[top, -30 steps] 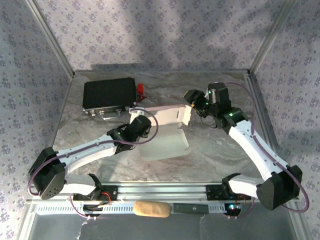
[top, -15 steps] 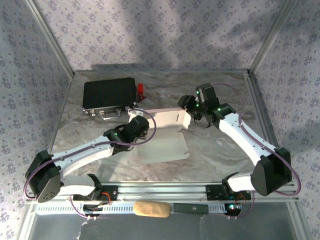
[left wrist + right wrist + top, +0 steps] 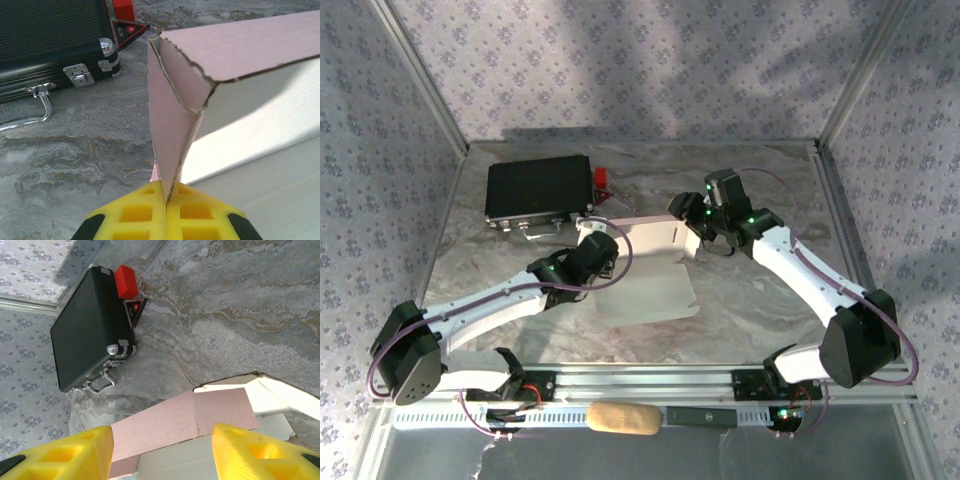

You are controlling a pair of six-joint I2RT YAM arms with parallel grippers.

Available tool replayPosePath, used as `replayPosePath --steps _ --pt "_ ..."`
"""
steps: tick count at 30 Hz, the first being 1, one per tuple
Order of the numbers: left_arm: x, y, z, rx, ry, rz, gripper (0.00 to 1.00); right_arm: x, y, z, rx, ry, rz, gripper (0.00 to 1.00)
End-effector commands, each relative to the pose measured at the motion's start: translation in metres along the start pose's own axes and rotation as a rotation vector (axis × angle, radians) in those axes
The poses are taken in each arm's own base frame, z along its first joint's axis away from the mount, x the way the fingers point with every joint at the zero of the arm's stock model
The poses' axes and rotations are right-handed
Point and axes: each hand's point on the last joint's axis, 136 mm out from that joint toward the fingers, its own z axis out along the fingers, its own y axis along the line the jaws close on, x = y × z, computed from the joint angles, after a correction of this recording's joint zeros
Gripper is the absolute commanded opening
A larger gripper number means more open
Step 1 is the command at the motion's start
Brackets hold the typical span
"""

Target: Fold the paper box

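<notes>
The paper box (image 3: 650, 285) lies mid-table, pale pink outside and whitish inside, its back wall (image 3: 655, 232) raised upright. My left gripper (image 3: 598, 240) is at the wall's left end. In the left wrist view its yellow fingers (image 3: 135, 212) are shut on the lower tip of a pink end flap (image 3: 170, 115). My right gripper (image 3: 683, 213) hovers over the wall's right end. In the right wrist view it (image 3: 162, 440) is open. The pink top strip (image 3: 185, 420) spans the gap between its fingers (image 3: 250, 450), and none of it is pinched.
A black case (image 3: 540, 190) with metal latches sits at the back left, with a small red block (image 3: 603, 178) at its right corner. Patterned walls and metal posts close in the table. A brush with a wooden handle (image 3: 625, 420) lies beyond the near rail.
The right arm has shifted slightly left, its gripper still at the raised wall's right end. The left gripper edged slightly front-left and kept hold of the flap.
</notes>
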Motion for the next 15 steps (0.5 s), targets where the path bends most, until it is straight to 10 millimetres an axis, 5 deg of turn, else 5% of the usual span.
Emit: replayPosePath --steps 1,11,15 --pt "-0.019 -0.008 -0.010 0.033 -0.043 -0.011 0.00 0.007 -0.001 0.004 -0.012 0.023 0.023 0.54" --pt "-0.021 -0.008 -0.016 0.042 -0.051 0.002 0.00 -0.024 -0.015 -0.017 0.020 -0.029 0.014 0.53" --pt "-0.019 -0.007 -0.016 0.038 -0.051 0.003 0.00 -0.036 -0.005 -0.026 -0.018 -0.045 -0.013 0.53"
